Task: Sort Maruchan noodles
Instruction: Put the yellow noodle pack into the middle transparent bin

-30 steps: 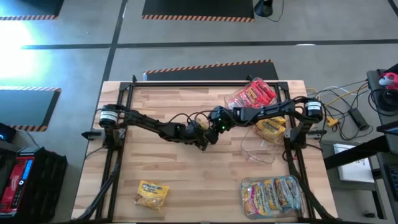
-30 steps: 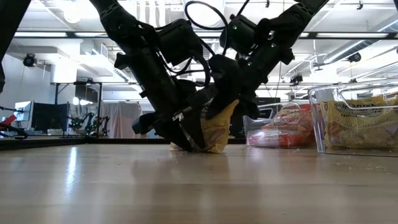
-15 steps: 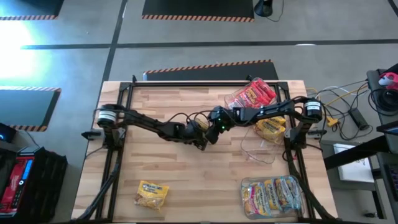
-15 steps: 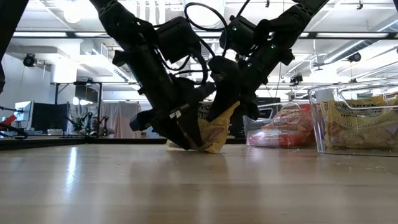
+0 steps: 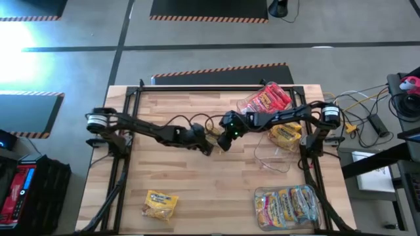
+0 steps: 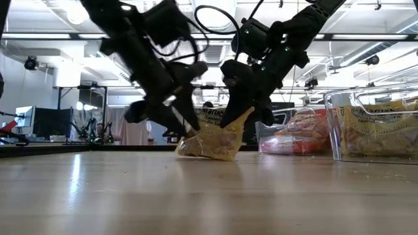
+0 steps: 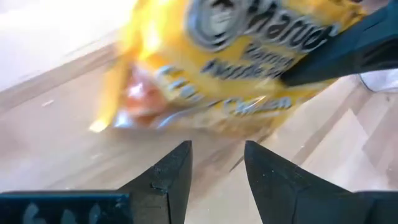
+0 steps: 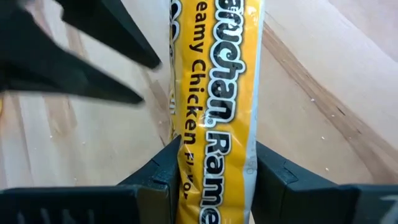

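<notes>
Maruchan yellow packet (image 6: 212,140) sits mid-counter, one corner down on the wood, tilted up toward the right. Left claw (image 7: 216,163) hangs just beside it, fingers apart, nothing between them. Right claw (image 8: 214,165) is clamped across the packet's upper edge. I judge it light, crinkly and slippery; noodle block inside likely brittle. Best hold: flat across the block, not the loose seam.

1. The yellow noodle packet (image 7: 230,74) is motion-blurred and cut off by the left wrist picture's edge.
2. In the high view, dark arms hide that packet.
3. Packets in the near-right tub (image 5: 289,204) are too small to read.
</notes>
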